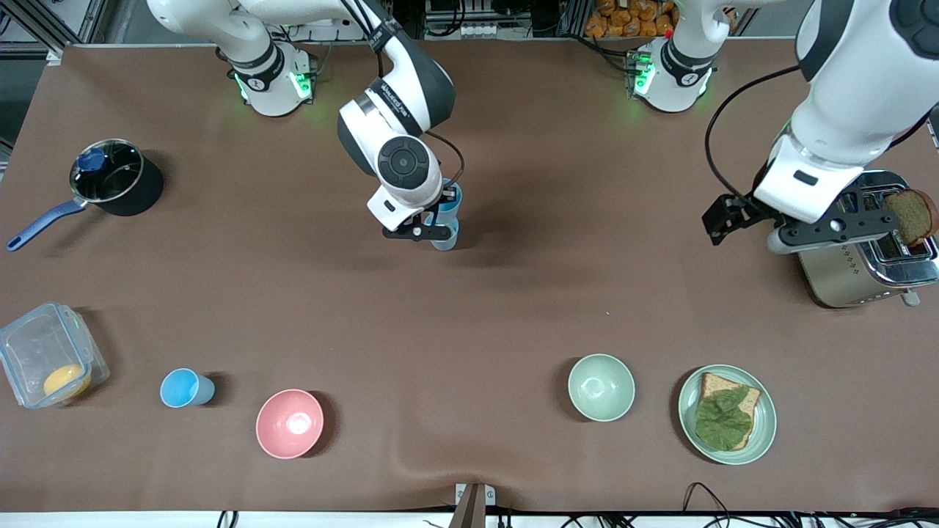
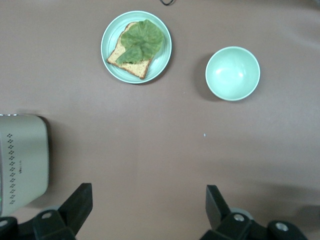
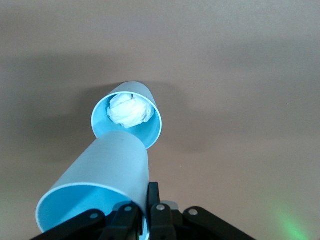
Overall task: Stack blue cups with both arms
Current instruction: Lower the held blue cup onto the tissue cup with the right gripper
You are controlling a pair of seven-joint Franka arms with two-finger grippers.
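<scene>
Item: right gripper (image 1: 440, 229) clamped on a blue cup's (image 3: 95, 192) rim above a paper-stuffed standing cup (image 3: 127, 116); needed centring and levelling before lowering; left gripper (image 2: 145, 207) waited open beside the toaster (image 1: 866, 257).

Three blue cups (image 1: 187, 388) — two bowls (image 1: 601, 386), perhaps two bread slices (image 1: 910, 216).

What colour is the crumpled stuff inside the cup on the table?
White, inside the standing blue cup; the right wrist view shows it best.
</scene>
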